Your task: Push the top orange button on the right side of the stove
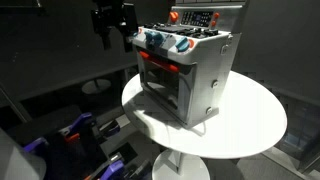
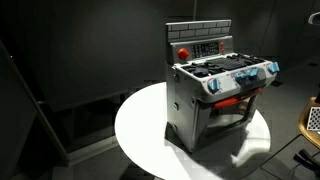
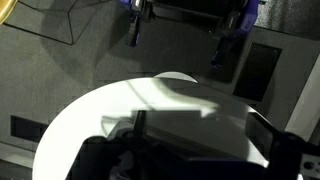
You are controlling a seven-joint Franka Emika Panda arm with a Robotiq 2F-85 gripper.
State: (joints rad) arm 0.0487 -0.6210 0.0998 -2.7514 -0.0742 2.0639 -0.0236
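Note:
The silver-grey toy stove (image 1: pixel 188 72) stands on a round white table (image 1: pixel 250 125) and shows in both exterior views (image 2: pixel 212 95). It has a red-trimmed oven window, blue and red knobs along the front, and a light grey back panel. A round red-orange button (image 2: pixel 183 52) sits on the back panel and also shows in an exterior view (image 1: pixel 174 16). My black gripper (image 1: pixel 113 38) hangs open and empty in the air beside the stove, level with its top and apart from it. In the wrist view its dark fingers (image 3: pixel 200 150) frame a blurred grey shape above the table (image 3: pixel 95 120).
Blue and black clutter (image 1: pixel 80 135) lies on the floor below the table. A small round pale object (image 1: pixel 96 87) sits behind it. A yellowish object (image 2: pixel 312 120) is at the frame edge. Dark walls surround the scene.

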